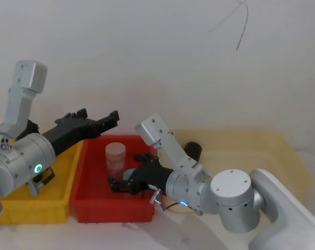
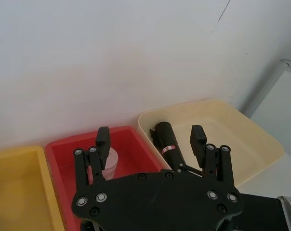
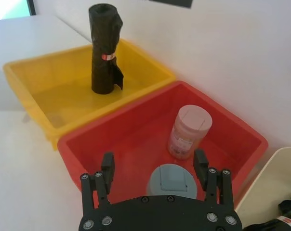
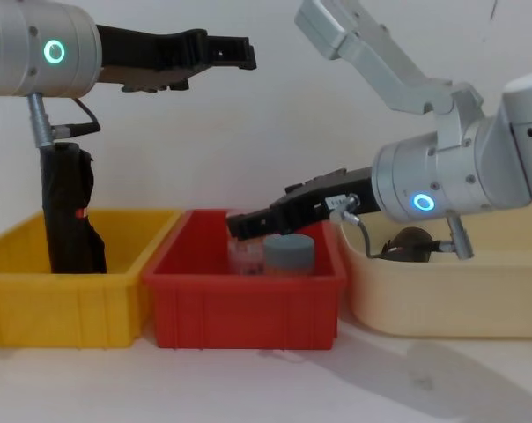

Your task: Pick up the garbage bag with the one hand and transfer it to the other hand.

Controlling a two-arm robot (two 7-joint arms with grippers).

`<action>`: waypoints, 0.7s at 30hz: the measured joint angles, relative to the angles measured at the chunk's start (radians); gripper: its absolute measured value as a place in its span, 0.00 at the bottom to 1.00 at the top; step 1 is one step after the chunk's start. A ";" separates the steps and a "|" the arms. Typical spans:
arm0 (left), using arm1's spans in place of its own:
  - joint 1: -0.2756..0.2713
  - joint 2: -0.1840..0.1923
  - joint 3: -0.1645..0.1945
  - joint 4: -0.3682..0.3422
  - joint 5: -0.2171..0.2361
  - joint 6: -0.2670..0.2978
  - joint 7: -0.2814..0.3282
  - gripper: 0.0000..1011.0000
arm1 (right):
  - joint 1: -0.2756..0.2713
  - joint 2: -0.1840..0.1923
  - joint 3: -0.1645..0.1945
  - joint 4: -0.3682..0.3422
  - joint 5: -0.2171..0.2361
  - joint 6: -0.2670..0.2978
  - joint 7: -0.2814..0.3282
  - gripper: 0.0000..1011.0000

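Note:
The garbage bag [image 2: 166, 141], a smooth black roll with a white-and-red band, lies in the cream bin [image 2: 261, 144]. Its dark end [image 1: 193, 150] shows behind my right arm and also pokes above the bin wall [image 4: 412, 240]. My left gripper [image 1: 108, 120], on the green-lit arm, is open and empty. It hangs high over the red bin [image 4: 248, 308] and points toward the bag [image 4: 237, 51]. In the left wrist view the bag sits beyond the open fingertips [image 2: 151, 139]. My right gripper [image 1: 116, 185], on the blue-lit arm, is open and empty, low over the red bin [image 3: 153, 163].
A pale jar [image 3: 189, 130] and a grey-lidded container [image 3: 172, 180] stand in the red bin under my right gripper. In the yellow bin [image 3: 34, 106] a second, crumpled black roll [image 3: 105, 48] stands upright. A white wall rises close behind the bins.

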 joint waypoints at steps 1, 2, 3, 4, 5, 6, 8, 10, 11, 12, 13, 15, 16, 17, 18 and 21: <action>0.000 0.000 0.000 0.000 0.000 0.000 0.000 0.99 | 0.002 0.001 0.000 0.002 -0.002 0.002 0.002 0.99; 0.000 0.000 0.000 0.000 0.000 0.000 0.000 0.99 | 0.004 0.001 -0.001 0.003 -0.002 0.003 0.002 0.99; 0.000 0.000 0.000 0.000 0.000 0.000 0.000 0.99 | 0.006 0.002 -0.001 0.005 -0.004 0.006 0.004 0.99; 0.000 0.000 0.000 0.000 0.000 0.000 0.000 0.99 | 0.009 0.005 -0.002 0.007 -0.006 0.011 0.007 0.99; 0.000 0.000 0.000 0.000 0.000 0.000 0.000 0.99 | 0.011 0.006 -0.003 0.009 -0.008 0.014 0.010 0.99; 0.000 0.000 0.000 0.000 0.000 0.000 0.000 0.99 | 0.012 0.007 -0.004 0.010 -0.010 0.016 0.011 0.99; 0.000 0.000 0.000 0.000 0.000 0.000 0.000 0.99 | 0.017 0.012 -0.006 0.013 -0.014 0.022 0.018 0.99; 0.000 0.000 0.000 0.000 0.000 0.000 0.000 0.99 | 0.021 0.017 -0.011 0.015 -0.020 0.029 0.024 0.99; 0.000 0.000 0.000 0.000 0.000 0.000 0.000 0.99 | 0.023 0.019 -0.012 0.016 -0.021 0.031 0.026 0.99; 0.000 0.000 0.000 0.000 0.000 0.000 0.000 0.99 | 0.024 0.021 -0.014 0.016 -0.023 0.033 0.028 0.99; 0.000 0.000 0.000 0.000 0.000 0.000 0.000 0.99 | 0.028 0.025 -0.018 0.018 -0.028 0.038 0.033 0.99; 0.000 0.000 0.000 0.000 0.000 0.000 0.000 0.99 | 0.031 0.028 -0.022 0.019 -0.032 0.043 0.039 0.99; 0.000 0.000 0.000 0.000 0.000 0.000 0.000 0.99 | 0.034 0.030 -0.024 0.021 -0.035 0.045 0.042 0.99; 0.000 0.000 0.000 0.000 0.000 0.000 0.000 0.99 | 0.038 0.034 -0.027 0.024 -0.040 0.049 0.046 0.99; 0.000 0.000 0.000 0.000 0.000 0.000 0.000 0.99 | 0.041 0.035 -0.028 0.025 -0.041 0.051 0.048 0.99; 0.000 0.000 0.000 0.000 0.000 0.000 0.000 0.99 | 0.049 0.039 -0.032 0.032 -0.049 0.059 0.054 0.99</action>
